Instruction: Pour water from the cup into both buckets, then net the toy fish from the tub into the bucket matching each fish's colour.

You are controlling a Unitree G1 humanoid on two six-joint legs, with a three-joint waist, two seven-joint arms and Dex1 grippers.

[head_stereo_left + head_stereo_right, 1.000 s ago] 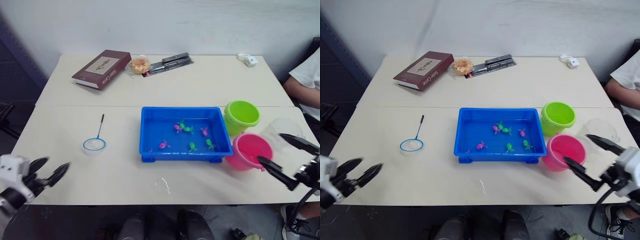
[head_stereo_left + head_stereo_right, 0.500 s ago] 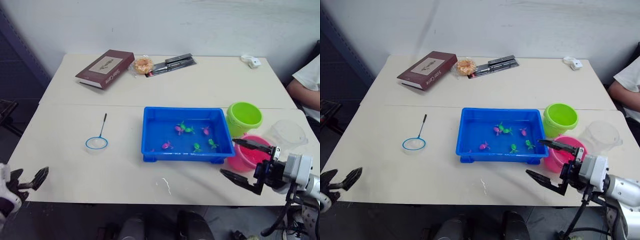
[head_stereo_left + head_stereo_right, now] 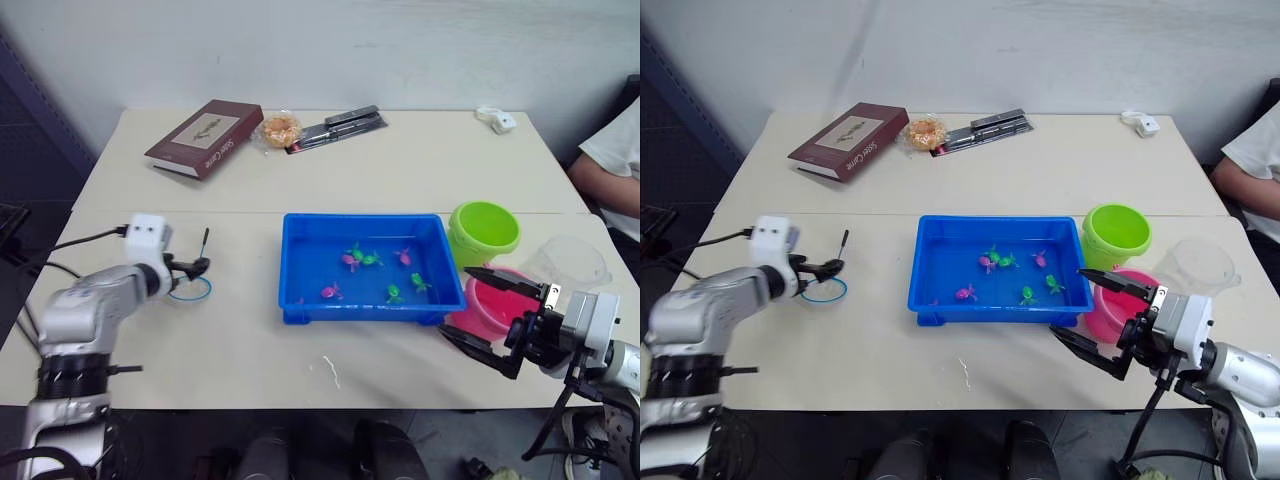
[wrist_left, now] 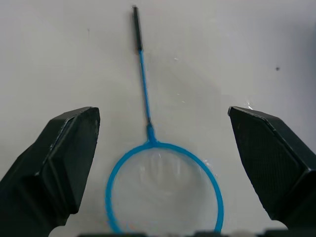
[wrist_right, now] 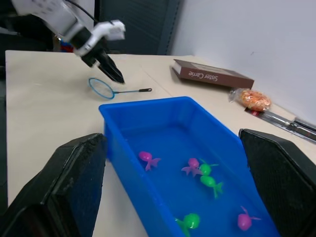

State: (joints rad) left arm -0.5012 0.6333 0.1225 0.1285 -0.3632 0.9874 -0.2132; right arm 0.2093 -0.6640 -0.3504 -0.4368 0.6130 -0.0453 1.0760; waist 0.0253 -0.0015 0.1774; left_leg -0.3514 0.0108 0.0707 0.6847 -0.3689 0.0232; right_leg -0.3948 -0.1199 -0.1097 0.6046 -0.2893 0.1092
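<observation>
Left wrist view: net (image 4: 165, 185) hoop partly cut off.

The near rim of the net (image 4: 163, 187) hoop is cut off at the bottom edge of the left wrist view. Part of the pink bucket (image 3: 495, 305) is hidden behind the right gripper (image 3: 478, 310), lower right. A person (image 3: 612, 160) is cut off by the right edge. Whether water lies in the clear cup (image 3: 1196, 268) cannot be told.

Even, bright room light, soft faint shadows; the dark fingers at the lower corners of both wrist views look blurred.
</observation>
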